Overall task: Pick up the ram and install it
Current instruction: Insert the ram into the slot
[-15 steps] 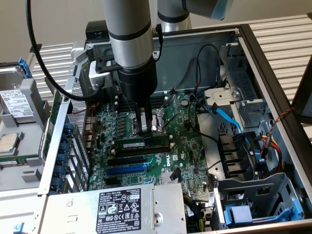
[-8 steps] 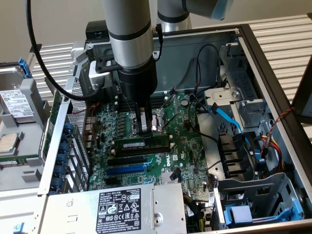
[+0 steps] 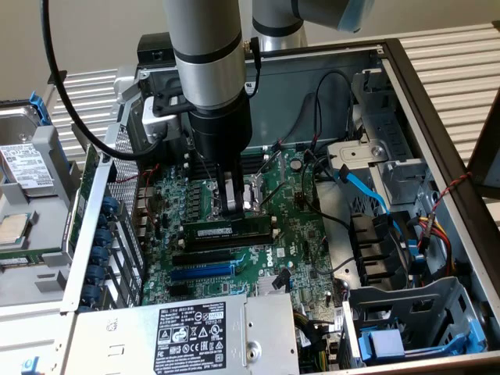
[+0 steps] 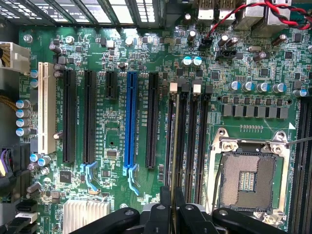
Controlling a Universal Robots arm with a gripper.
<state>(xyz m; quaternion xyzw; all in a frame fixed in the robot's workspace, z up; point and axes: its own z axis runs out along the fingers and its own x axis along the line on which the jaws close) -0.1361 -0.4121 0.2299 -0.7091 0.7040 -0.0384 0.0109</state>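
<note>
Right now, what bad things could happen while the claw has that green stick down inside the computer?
1. The claw pinches the ram down at the black memory slots. If the stick sits crooked, pushing could bend it or hurt a slot.
2. The open processor socket lies right beside those slots. If the claw slips sideways, it might hit the tiny pins in there.

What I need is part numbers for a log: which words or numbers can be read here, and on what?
DELL reads clearly on the motherboard.
power supply label: white print, too small.
ram sticker: too small.
hard drive label: blurred.
motherboard slot markings: too small.
</note>
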